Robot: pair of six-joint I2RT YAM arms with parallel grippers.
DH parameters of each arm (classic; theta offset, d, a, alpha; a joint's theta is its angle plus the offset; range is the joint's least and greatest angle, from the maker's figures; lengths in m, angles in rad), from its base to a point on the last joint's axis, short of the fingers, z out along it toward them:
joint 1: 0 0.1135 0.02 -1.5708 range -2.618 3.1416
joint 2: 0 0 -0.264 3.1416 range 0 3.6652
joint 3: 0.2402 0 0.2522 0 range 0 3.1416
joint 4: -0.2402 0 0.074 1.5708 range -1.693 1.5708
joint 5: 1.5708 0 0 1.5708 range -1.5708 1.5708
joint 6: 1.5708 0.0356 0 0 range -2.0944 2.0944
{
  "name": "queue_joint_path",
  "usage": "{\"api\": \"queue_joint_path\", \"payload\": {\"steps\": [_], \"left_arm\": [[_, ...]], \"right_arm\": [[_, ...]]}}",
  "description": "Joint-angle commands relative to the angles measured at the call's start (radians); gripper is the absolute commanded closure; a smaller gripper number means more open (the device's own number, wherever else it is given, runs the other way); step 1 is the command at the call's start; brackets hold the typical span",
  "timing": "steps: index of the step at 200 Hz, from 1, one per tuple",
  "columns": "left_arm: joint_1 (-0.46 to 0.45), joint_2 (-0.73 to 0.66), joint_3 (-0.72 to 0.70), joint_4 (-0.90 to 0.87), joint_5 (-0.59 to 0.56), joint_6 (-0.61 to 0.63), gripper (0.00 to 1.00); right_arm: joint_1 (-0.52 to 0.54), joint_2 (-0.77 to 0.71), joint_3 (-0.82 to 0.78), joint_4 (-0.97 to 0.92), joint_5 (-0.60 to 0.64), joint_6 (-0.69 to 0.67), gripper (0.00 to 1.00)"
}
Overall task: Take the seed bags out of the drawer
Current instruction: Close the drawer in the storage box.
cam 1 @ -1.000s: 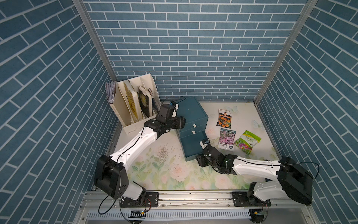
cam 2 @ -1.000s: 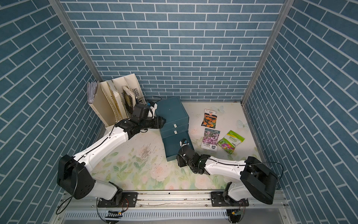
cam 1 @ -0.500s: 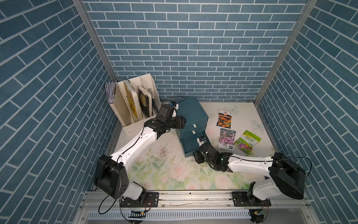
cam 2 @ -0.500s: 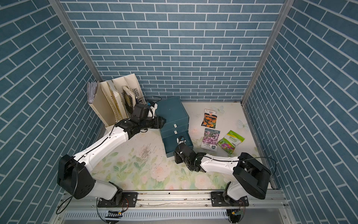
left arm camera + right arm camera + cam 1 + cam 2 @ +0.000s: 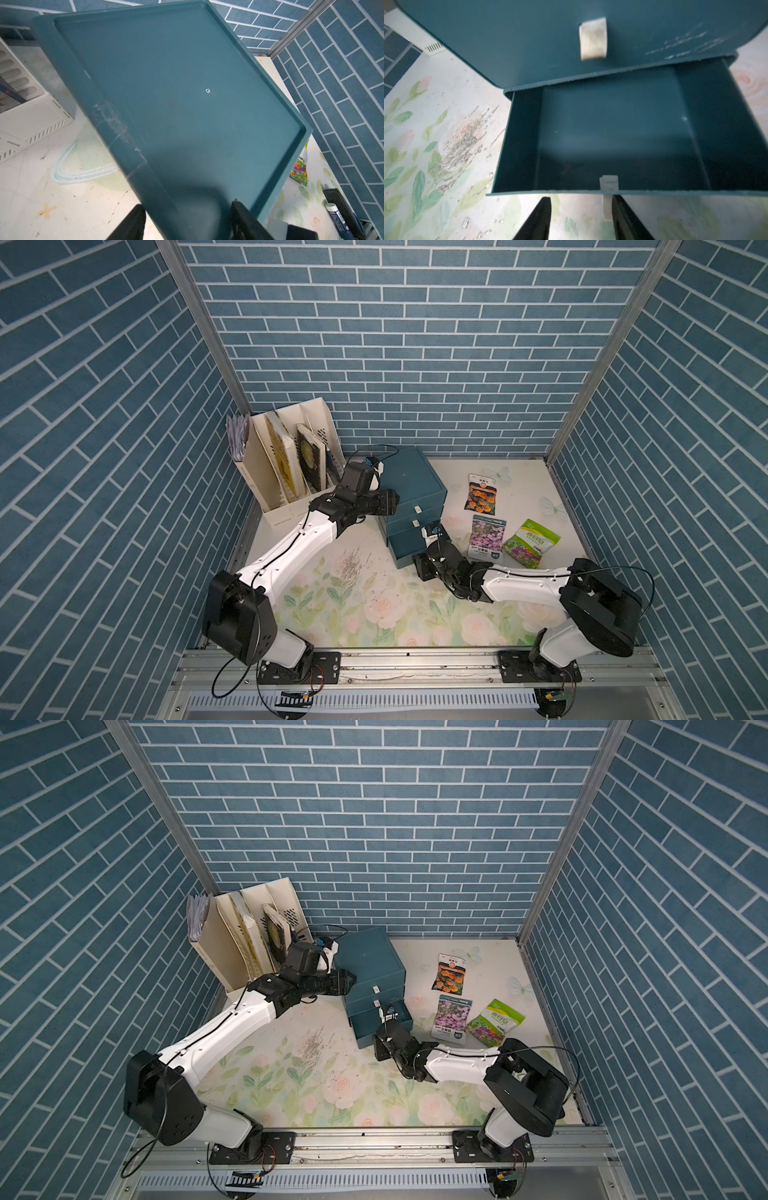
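Three seed bags lie on the floral mat right of the teal cabinet (image 5: pixel 409 472): an orange-flower one (image 5: pixel 482 499), a purple-flower one (image 5: pixel 487 538) and a green-white one (image 5: pixel 528 542). The cabinet's bottom drawer (image 5: pixel 519 145) is pulled out, and its inside shows nothing in the right wrist view. My right gripper (image 5: pixel 581 199) is open just in front of the drawer, with the white pull tab (image 5: pixel 608 199) beside one finger. The left gripper (image 5: pixel 187 207) is open across the cabinet's top left edge (image 5: pixel 187 83).
A cream file rack (image 5: pixel 286 472) with upright books stands at the back left, close behind my left arm. Brick walls enclose three sides. The two upper drawers (image 5: pixel 417 510) are shut. A scuffed grey patch (image 5: pixel 353 568) marks the mat left of the drawer.
My right gripper has pushed the drawer a little way in. The left arm and the three bags have not moved.
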Motion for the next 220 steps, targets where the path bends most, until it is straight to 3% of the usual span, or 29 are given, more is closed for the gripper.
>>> {"api": "queue_joint_path", "payload": {"steps": [1,220], "left_arm": [[-0.004,0.054,-0.021,-0.146,-0.010,0.050,0.32],[-0.003,0.056,-0.026,-0.153,-0.017,0.040,0.31]], "right_arm": [[-0.021,0.031,0.027,0.082,0.011,-0.055,0.49],[-0.068,0.241,0.113,0.333,-0.010,-0.130,0.58]]}}
